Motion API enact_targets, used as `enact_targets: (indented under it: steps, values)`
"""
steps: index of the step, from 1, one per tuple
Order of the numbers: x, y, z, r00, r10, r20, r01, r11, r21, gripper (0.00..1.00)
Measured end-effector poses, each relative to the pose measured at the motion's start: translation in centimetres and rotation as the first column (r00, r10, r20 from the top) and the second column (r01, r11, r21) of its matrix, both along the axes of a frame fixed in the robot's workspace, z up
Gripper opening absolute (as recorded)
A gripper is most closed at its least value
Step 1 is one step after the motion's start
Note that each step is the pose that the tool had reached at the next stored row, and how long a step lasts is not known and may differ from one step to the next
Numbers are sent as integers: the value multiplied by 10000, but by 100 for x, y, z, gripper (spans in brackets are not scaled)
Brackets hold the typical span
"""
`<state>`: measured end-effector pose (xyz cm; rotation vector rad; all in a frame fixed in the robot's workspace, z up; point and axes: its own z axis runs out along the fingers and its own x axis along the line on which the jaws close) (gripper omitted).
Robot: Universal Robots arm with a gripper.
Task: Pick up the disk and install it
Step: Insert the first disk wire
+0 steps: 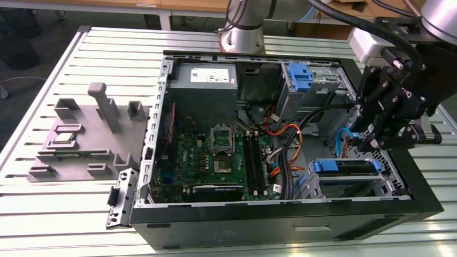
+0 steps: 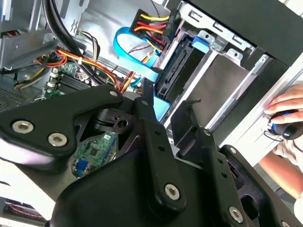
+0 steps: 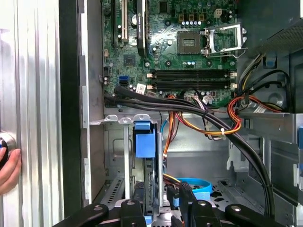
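We are looking at an open computer case (image 1: 286, 225) lying on a slatted table (image 1: 43, 214). The gripper (image 1: 367, 143) is hovering over the front drive bay with its fingers spread and gripping nothing. Just beneath it, the disk (image 1: 346, 167) is sitting on edge in that bay. Its long axis is running toward the motherboard (image 1: 214, 155), and its blue tab end is facing the board. In the first wrist view, a hand (image 3: 8, 168) is resting outside the case.
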<state>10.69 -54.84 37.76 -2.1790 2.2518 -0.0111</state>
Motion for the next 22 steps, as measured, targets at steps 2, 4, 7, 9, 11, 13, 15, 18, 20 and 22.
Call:
enact_targets:
  steps: [2, 4, 7, 9, 11, 13, 15, 18, 20, 22]
  values:
    - [27, 4, -4, 10000, 0, 0, 0, 10000, 1, 42]
    - [50, 9, -8, 10000, 1, 0, -1, 10000, 1, 42]
    - [68, 16, -20, 10000, 0, -1, 0, 10000, 1, 42]
    - [78, 20, -41, 10000, 0, -1, 0, 10000, 1, 42]
    - [91, 26, -65, 10000, 1, -1, -1, 10000, 0, 42]
    - [99, 28, -81, 10000, 1, -1, -1, 10000, 1, 42]
    - [104, 29, -99, 10000, 1, -1, -1, 10000, 1, 42]
    - [109, 30, -132, 10000, 1, -3, -1, 10000, 1, 42]
    - [111, 31, -157, 10000, 0, -4, 0, 10000, 1, 42]
    - [114, 31, -181, 10000, 1, -6, -1, 10000, 1, 42]
